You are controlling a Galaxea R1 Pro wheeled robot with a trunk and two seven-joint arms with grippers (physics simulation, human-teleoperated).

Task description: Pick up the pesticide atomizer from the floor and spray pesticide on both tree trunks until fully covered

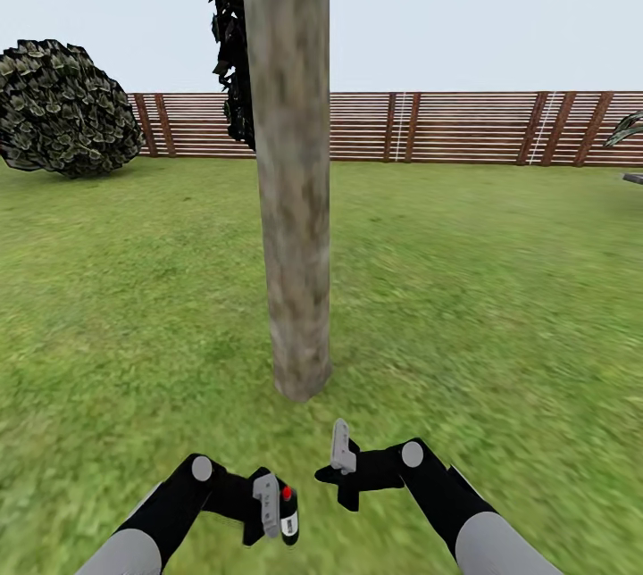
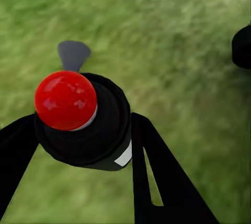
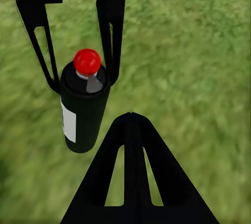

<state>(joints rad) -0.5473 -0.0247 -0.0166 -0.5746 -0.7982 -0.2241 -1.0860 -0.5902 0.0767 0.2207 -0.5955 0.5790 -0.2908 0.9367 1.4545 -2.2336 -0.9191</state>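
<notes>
Your left gripper pinches the atomizer at the bottom of the head view, left of centre.

Its red cap and dark body sit between the two fingers, over grass. Your right gripper hangs just beside it; it is closed. The trunk rises mid-frame, the fence behind, a bush at upper left.

Dark atomizer with its red cap and pale label sits upright, clamped between the left gripper fingers over the lawn; thick mottled tree trunk stands just ahead.
</notes>
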